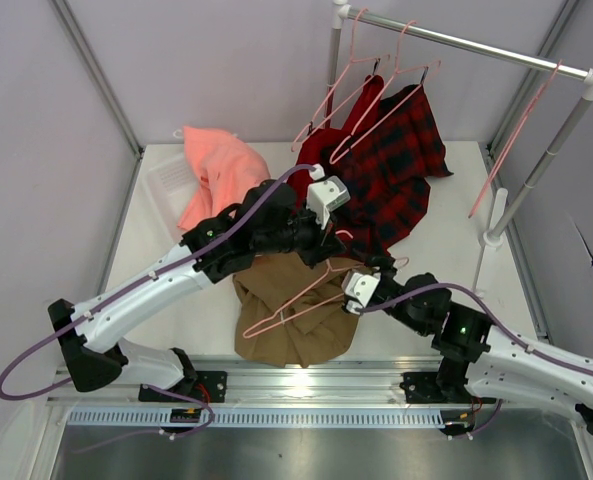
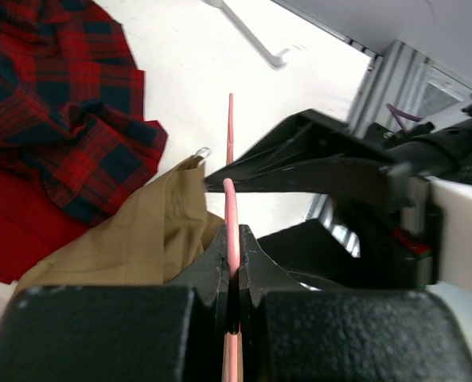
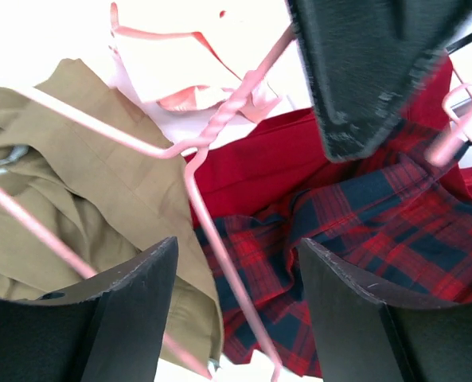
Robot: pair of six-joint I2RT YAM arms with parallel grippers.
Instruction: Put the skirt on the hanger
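salmon-pink garment (image 1: 221, 175) at back left, red plaid garment (image 1: 401, 160) under metal rail (image 1: 466, 41), spare hangers (image 1: 514, 140) hooked on it

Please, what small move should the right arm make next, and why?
Probably close the right gripper on the hanger wire, to take it over from the left gripper. The left gripper pinches the hanger wire, which is held up above the skirt, while the right jaws stand open around the wire, holding nothing.

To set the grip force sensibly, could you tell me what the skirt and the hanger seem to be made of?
The skirt: soft woven cloth, matte khaki; it creases and folds loosely. The hanger: thin pink wire, probably coated metal, smooth finish; its neck is twisted.
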